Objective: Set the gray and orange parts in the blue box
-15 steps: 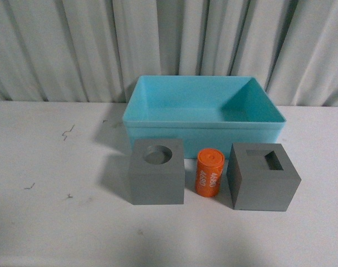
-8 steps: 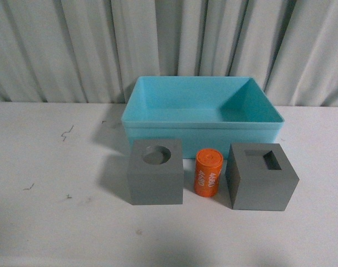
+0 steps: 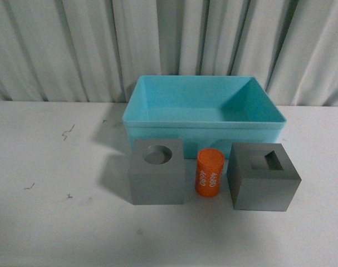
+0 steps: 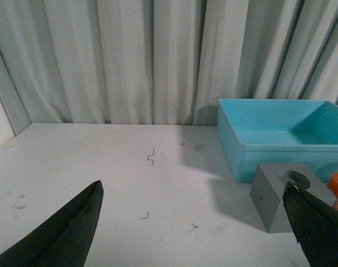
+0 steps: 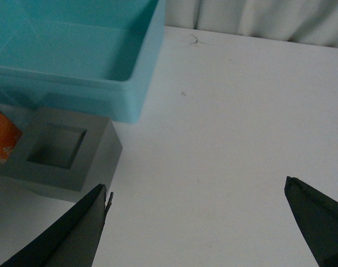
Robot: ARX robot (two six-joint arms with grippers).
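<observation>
White scuffed desk [image 3: 46, 222]; pale pleated curtain [image 3: 74, 50] behind far edge. Over desk, left gripper [image 4: 192, 186] and right gripper [image 5: 196, 184] both spread wide.

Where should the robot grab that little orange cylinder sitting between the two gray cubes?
Probably by its upper rounded sides, coming straight down from above. The orange cylinder stands on end, with the round-hole cube close on one side and the rectangular-hole cube on the other. Closing on its front and back, where the space looks freer, therefore seems best.
</observation>
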